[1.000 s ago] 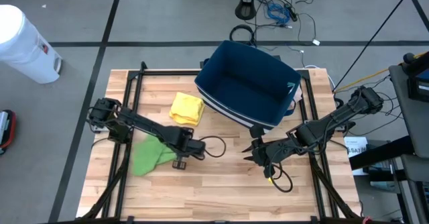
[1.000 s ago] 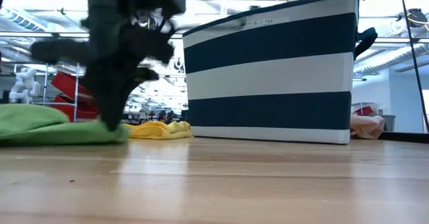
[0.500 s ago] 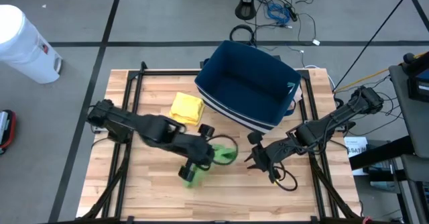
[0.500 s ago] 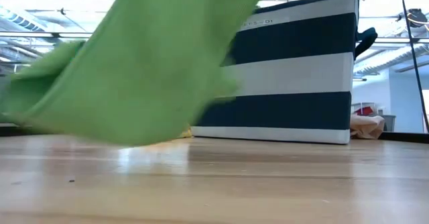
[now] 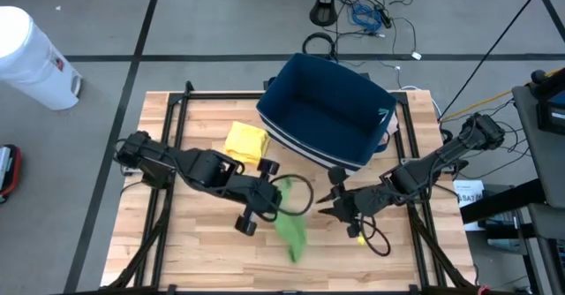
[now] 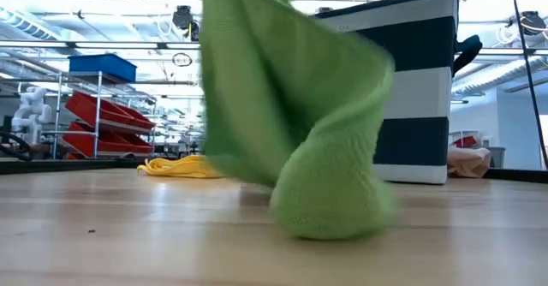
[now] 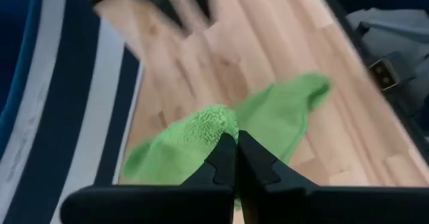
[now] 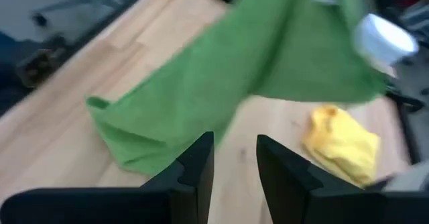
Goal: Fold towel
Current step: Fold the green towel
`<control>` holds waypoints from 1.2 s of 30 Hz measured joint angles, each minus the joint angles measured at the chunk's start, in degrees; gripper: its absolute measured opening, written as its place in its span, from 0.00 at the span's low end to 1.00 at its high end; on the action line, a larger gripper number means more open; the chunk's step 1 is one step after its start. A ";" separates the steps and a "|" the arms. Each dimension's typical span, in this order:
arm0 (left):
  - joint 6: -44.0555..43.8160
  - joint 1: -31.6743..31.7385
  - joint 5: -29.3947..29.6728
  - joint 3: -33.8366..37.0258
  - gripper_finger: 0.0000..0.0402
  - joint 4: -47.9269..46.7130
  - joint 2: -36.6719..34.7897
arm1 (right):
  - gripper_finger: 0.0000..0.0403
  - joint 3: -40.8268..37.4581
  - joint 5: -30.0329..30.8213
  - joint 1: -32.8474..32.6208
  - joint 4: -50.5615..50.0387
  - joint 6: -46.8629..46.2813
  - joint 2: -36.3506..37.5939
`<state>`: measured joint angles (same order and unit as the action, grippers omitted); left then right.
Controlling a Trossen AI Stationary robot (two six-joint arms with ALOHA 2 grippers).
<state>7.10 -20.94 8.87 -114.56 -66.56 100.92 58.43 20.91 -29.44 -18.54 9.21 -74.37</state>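
Since a second back, left gripper [image 5: 275, 196] had carried green towel [image 5: 291, 229] from the table's left side to mid-table, pinching one corner; lower end dragged on wood. Right gripper [image 5: 331, 208] waited beside it, fingers parted, empty. Only the low view showed the towel's foot bunched on the table [image 6: 128, 235]; both the high and low views showed the yellow cloth [image 5: 245, 142] near the striped bin [image 5: 300, 145].

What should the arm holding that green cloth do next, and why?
Probably hold it up for the right gripper to grasp: the left gripper is shut on the green towel, which hangs bunched with only its end on the table. The right gripper waits open nearby.
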 joint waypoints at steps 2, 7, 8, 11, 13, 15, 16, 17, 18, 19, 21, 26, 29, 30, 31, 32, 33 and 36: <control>0.97 -0.70 -0.65 0.00 0.00 0.92 0.00 | 0.25 0.00 -0.37 0.58 0.80 0.18 0.00; 3.85 -2.07 -3.07 0.04 0.00 4.44 0.00 | 0.25 0.00 -3.49 1.88 4.34 1.80 0.00; 4.16 -2.17 -3.35 0.04 0.00 5.15 0.00 | 0.25 0.00 -3.51 2.02 5.28 2.27 0.00; 4.33 -2.21 -3.40 0.04 0.00 5.68 0.00 | 0.25 0.00 -4.69 2.12 8.12 4.13 0.00; 4.41 -1.82 -3.41 0.04 0.00 5.72 0.00 | 0.25 0.00 -5.30 2.09 9.69 5.48 -0.10; 4.41 -1.78 -3.24 0.04 0.00 5.81 0.00 | 0.25 0.00 -6.07 2.09 10.30 6.63 -0.34; 4.45 -1.76 -2.61 0.04 0.00 5.83 0.00 | 0.25 0.00 -6.17 2.07 10.23 6.96 -0.60; 4.74 -1.79 -2.19 0.07 0.00 5.83 0.00 | 0.25 0.00 -6.16 2.07 10.22 7.06 -0.84; 5.07 -1.80 -2.00 0.07 0.00 5.83 0.00 | 0.25 0.00 -6.15 2.09 9.77 7.04 -1.06; 5.28 -1.82 -1.87 0.07 0.00 5.85 0.00 | 0.25 0.00 -6.13 2.12 9.43 7.04 -1.38; 5.42 -1.85 -1.59 0.09 0.00 6.10 0.00 | 0.25 0.00 -6.10 2.13 8.99 7.42 -2.28; 5.51 -1.78 -1.34 0.09 0.00 6.29 0.00 | 0.25 0.00 -3.05 2.13 9.11 8.69 -4.82; 5.53 -1.80 -1.36 0.11 0.00 6.44 0.00 | 0.25 0.00 -1.43 2.15 9.45 10.27 -5.89; 5.52 -1.81 -1.36 0.11 0.00 6.64 0.00 | 0.25 0.00 -1.17 2.32 10.12 10.55 -6.18; 5.48 -1.82 -1.36 0.11 0.00 6.70 0.00 | 0.25 0.00 -0.88 2.42 10.49 10.83 -6.29; 5.48 -1.80 -1.37 0.11 0.00 6.69 0.00 | 0.25 0.00 -0.26 2.42 10.54 11.03 -6.35; 5.49 -1.80 -1.41 0.11 0.00 6.71 0.00 | 0.25 0.00 0.39 2.49 10.66 11.27 -6.36; 5.48 -1.80 -1.73 0.10 0.00 6.95 0.00 | 0.25 0.00 1.70 2.61 10.70 11.82 -6.38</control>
<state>12.58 -22.74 7.14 -114.46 -59.61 100.92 58.43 22.61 -26.83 -7.84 21.03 -80.75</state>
